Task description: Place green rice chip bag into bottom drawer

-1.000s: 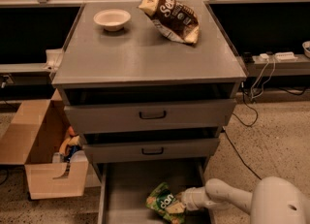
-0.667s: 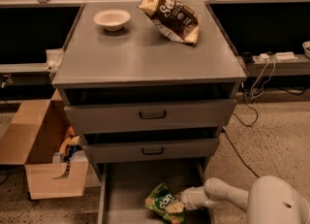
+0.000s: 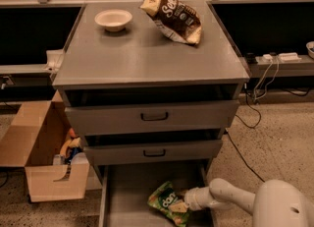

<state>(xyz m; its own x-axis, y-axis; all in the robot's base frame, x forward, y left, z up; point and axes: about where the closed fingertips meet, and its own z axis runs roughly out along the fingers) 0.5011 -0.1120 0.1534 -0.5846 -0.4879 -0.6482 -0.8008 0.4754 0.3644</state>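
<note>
Closest to me is the robot's smooth white arm [image 3: 230, 196], reaching in from the lower right with the gripper [image 3: 187, 202] down inside the bottom drawer [image 3: 128, 194], right against the green rice chip bag [image 3: 167, 202] - I cannot tell whether it clamps the bag or only touches it. The bag is crinkly and light green with white lettering, and lies on the drawer's flat grey floor toward the right side, near the front. The drawer is pulled out, a wide shallow metal tray. The floor [image 3: 277, 145] around it is speckled, pale and hard. To the left stands one open cardboard box [image 3: 46, 179], flaps out, with a few colourful things inside that I cannot make out. Above the tray are two more grey drawers, so three in all: the middle drawer [image 3: 194, 151] and the top drawer [image 3: 108, 119], both slightly open, each with one dark handle. The cabinet top [image 3: 147, 56] is plain matt grey metal, square-edged. Toward its back sit one shallow pale round bowl [image 3: 113, 19] on the left and one dark brown and cream snack bag [image 3: 174, 17] on the right, crumpled and lying tilted - two snack bags counted overall. Behind are long workbenches with dark space beneath, and on the right a white power strip [image 3: 280, 56] with cables [image 3: 256, 91] trailing down to the floor.
</note>
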